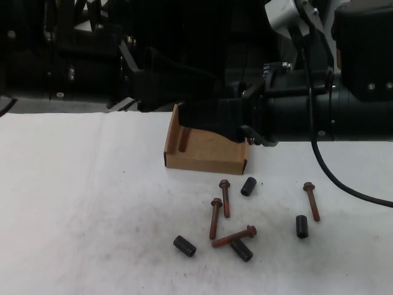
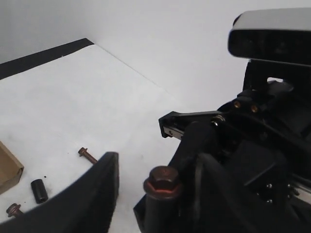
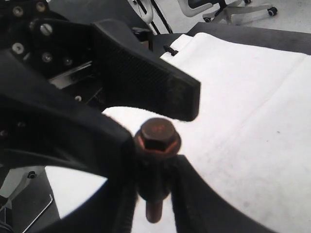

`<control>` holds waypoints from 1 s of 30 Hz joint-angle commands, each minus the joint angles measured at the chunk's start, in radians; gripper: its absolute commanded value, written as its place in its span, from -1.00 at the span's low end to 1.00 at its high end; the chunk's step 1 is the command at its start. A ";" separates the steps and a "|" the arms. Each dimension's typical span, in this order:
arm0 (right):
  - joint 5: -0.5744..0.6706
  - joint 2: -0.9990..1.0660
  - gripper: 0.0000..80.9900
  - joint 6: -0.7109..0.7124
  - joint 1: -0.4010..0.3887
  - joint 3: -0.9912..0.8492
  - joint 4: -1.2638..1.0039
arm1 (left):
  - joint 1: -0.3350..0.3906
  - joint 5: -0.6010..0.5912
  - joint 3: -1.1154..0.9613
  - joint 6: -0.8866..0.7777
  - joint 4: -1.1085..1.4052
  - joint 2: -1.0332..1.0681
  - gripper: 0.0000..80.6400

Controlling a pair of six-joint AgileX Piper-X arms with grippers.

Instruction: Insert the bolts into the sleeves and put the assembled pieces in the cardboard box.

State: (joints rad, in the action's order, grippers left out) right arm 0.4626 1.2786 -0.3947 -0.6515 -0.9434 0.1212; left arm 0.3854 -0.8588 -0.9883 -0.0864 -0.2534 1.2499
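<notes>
- Above the far side of the cardboard box [image 1: 206, 157], at the back of the white worktop [image 1: 73, 203], the two arms meet end to end.
- The right end effector [image 3: 154, 189] is clamped on a held bolt [image 3: 157, 137]. Its two fingers grip just under the hex head, where a dark sleeve [image 2: 158, 213] wraps the shank. The shank's tip pokes out beyond them.
- The left end effector [image 3: 165, 121] is spread wide, with its fingers [image 3: 146, 87] on either side of the held bolt's head and apart from it.
- A reddish-brown piece [image 1: 184, 140] is seen at the box, along one side wall; I cannot tell whether it is the held bolt's shank or something inside the box, nor whether it carries a sleeve.
- In front of the box, a first loose bolt [image 1: 225, 198] lies just beside a second loose bolt [image 1: 215, 218].
- A third loose bolt [image 1: 234, 236] lies crosswise, its tip just by the second one's tip. A fourth loose bolt [image 1: 312, 201] lies well apart.
- A first loose sleeve [image 1: 249, 186] sits near the box's front corner, and a second loose sleeve [image 1: 301, 226] is just beside the fourth bolt.
- A third loose sleeve [image 1: 242, 250] is just beside the crosswise bolt, and a fourth loose sleeve [image 1: 184, 246] lies nearest the camera.
- A black cable [image 1: 344, 181] trails over the worktop.
</notes>
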 commanded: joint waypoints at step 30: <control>-0.084 0.413 -0.99 0.080 0.197 -0.316 0.155 | -0.370 -0.047 -0.005 -0.110 -0.285 -0.330 0.03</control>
State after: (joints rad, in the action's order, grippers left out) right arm 0.3763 1.5891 -0.3143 -0.4859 -1.1451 0.2853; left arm 0.0503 -0.9076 -0.9883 -0.2130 -0.4965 0.9551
